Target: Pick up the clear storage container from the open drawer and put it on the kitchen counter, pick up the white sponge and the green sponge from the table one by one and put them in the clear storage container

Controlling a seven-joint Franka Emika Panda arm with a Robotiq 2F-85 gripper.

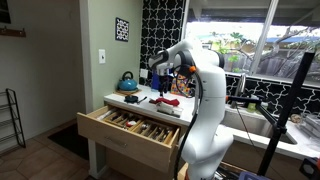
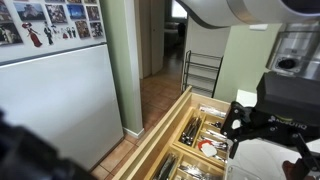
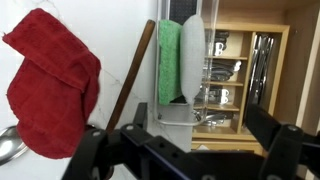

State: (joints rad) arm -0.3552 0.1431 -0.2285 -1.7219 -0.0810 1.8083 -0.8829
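In the wrist view the clear storage container (image 3: 178, 108) stands on the white counter (image 3: 120, 40), just beyond my fingers. The green sponge (image 3: 170, 55) and the white sponge (image 3: 193, 55) stand upright side by side inside it. My gripper (image 3: 190, 155) is open and empty, its two black fingers spread at the bottom of the frame, apart from the container. In both exterior views the gripper (image 1: 160, 73) (image 2: 262, 120) hovers over the counter beside the open drawer (image 1: 125, 135). The container is hard to make out there.
A red cloth mitt (image 3: 55, 85) lies left of the container, with a brown wooden handle (image 3: 135, 70) between them. The open drawer (image 3: 235, 75) (image 2: 195, 135) holds several utensils. A teal kettle (image 1: 128, 82) stands at the counter's back, and a window is behind the arm.
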